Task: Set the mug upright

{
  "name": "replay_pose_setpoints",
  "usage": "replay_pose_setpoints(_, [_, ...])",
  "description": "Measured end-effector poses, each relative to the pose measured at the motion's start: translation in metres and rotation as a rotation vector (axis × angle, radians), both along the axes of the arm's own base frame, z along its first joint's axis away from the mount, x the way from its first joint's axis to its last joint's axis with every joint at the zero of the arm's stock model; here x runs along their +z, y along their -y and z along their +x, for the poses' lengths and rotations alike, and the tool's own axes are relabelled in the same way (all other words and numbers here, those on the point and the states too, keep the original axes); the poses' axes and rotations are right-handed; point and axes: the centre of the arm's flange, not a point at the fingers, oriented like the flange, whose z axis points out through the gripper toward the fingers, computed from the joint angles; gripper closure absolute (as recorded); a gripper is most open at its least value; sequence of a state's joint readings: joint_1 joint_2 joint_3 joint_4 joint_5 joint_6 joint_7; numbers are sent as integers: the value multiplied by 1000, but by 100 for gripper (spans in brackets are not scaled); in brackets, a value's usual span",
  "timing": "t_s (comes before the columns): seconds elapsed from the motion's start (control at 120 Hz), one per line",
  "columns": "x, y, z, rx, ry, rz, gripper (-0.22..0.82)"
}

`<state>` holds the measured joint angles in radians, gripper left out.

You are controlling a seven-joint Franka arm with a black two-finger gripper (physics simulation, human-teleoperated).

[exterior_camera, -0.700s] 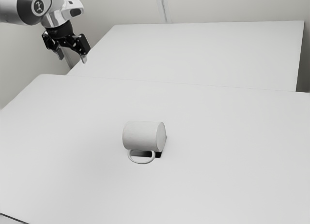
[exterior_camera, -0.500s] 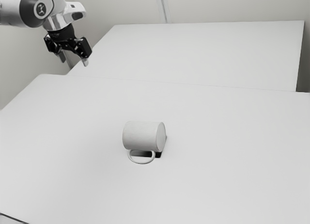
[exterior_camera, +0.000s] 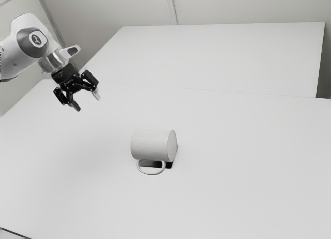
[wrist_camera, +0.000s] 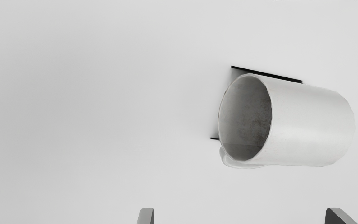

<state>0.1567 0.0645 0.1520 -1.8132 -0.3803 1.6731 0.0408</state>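
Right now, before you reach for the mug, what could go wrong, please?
The mug lies on its side, so a push might roll it. Its handle sticks out and could snag my open gripper. The gripper is not centred on the mug, so it may knock it aside.

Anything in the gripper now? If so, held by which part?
Nothing held: the gripper is open, away from the mug, which lies on its side on the table.

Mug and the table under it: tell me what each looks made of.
The mug looks like off-white ceramic, perhaps enamelled metal: a soft sheen runs along its side, and brownish mottling marks the grey inside. The table looks smooth, pale and matte, with no visible grain; it could be laminate or painted board.
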Motion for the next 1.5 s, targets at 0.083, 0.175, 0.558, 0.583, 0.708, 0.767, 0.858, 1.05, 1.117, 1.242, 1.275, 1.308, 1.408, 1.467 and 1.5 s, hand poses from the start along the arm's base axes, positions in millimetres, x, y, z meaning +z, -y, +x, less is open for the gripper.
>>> replay_pose_setpoints(0.083, [-29,-2,9,22,-27,-76,0])
replay_pose_setpoints(0.175, [-50,14,21,13,-42,-143,0])
replay_pose_setpoints(0.558, [-137,29,32,85,-110,-381,0])
replay_pose_setpoints(0.583, [-143,31,31,93,-116,-398,0])
replay_pose_setpoints(0.708, [-169,39,33,129,-135,-471,0])
replay_pose_setpoints(0.767, [-177,44,36,142,-136,-501,0])
replay_pose_setpoints(0.858, [-186,54,39,156,-138,-542,0])
replay_pose_setpoints(1.05, [-202,81,42,171,-153,-615,0])
replay_pose_setpoints(1.117, [-205,92,41,166,-162,-631,0])
replay_pose_setpoints(1.242, [-203,96,43,163,-157,-638,5])
replay_pose_setpoints(1.275, [-201,95,44,162,-153,-638,11])
replay_pose_setpoints(1.308, [-200,95,45,161,-149,-637,17])
replay_pose_setpoints(1.408, [-198,96,46,164,-144,-644,42])
replay_pose_setpoints(1.467, [-197,96,47,172,-140,-655,52])
replay_pose_setpoints(1.5, [-195,96,47,176,-137,-659,57])
